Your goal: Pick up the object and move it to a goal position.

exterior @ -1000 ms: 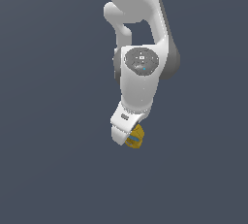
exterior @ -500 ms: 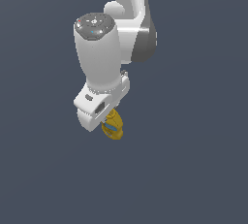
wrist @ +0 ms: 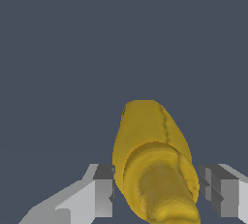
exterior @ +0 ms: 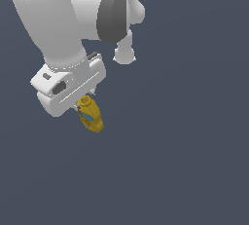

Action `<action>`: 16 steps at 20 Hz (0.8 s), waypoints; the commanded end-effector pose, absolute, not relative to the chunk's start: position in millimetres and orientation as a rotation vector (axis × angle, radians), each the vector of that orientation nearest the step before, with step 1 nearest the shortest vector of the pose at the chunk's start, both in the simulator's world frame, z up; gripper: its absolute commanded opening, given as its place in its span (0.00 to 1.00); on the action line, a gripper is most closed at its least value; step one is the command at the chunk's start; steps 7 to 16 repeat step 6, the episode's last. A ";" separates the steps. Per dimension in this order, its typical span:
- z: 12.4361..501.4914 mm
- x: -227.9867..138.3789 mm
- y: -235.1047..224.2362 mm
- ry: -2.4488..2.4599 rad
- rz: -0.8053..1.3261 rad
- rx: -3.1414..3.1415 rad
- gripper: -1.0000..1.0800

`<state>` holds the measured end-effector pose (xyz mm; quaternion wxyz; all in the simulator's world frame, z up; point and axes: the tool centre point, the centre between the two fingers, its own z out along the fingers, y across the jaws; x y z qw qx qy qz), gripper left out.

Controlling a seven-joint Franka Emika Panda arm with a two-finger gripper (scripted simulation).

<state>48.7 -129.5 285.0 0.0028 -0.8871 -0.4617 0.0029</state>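
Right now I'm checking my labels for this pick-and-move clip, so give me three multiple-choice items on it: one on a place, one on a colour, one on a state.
1. Where is the yellow bottle?
A. just under the gripper, between its fingers
B. lying far from the arm, at the exterior view's right
C. on top of the arm's wrist

2. What colour is the band on the bottle?
A. red
B. blue
C. white

3. How do the gripper's fingers stand?
A. closed tight, nothing between them
B. one on each side of the bottle
C. both on one side of the bottle

Answers: 1 A, the exterior view shows the bottle poking out below the gripper. 2 B, a blue strip crosses its yellow body there. 3 B, the wrist view shows a finger at each flank of the bottle.
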 end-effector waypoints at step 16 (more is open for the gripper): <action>298.0 49.5 -141.2 -1.454 0.000 -2.785 0.00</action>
